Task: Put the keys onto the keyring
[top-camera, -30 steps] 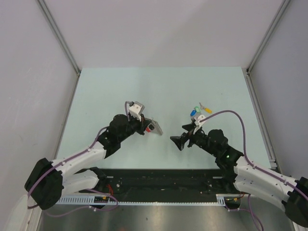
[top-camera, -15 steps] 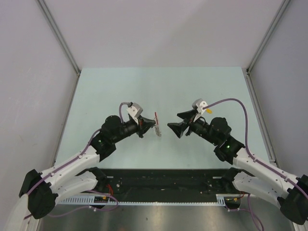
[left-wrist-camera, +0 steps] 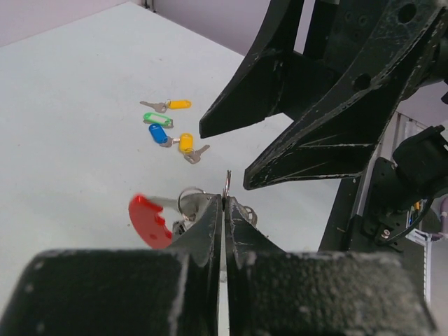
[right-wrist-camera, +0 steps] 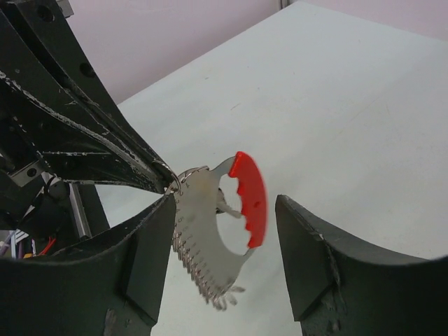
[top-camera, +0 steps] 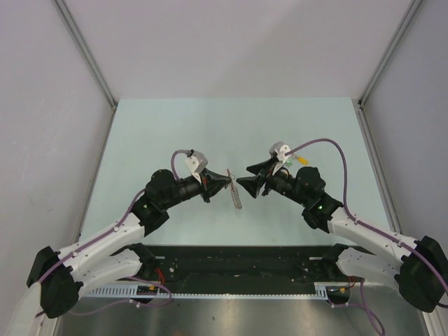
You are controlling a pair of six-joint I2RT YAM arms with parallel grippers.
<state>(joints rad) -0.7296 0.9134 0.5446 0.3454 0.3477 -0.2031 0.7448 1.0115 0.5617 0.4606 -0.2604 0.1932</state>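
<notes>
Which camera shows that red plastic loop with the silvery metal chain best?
Right wrist: the red plastic keyring faces it, sharp, nearly whole. Left wrist shows a blurred red corner; the top view, a thin sliver.

The left end effector point(top-camera: 226, 178) and the right end effector point(top-camera: 244, 178) face tip to tip above the table point(top-camera: 140, 133), with only a narrow gap between them. The keyring point(right-wrist-camera: 210, 238) hangs in that gap, pinched by the left one. It sits just ahead of the right one's spread fingers point(right-wrist-camera: 318, 259) and blocks a straight advance. The keys point(left-wrist-camera: 168, 129) lie on the table just past the right end effector's far side.
</notes>
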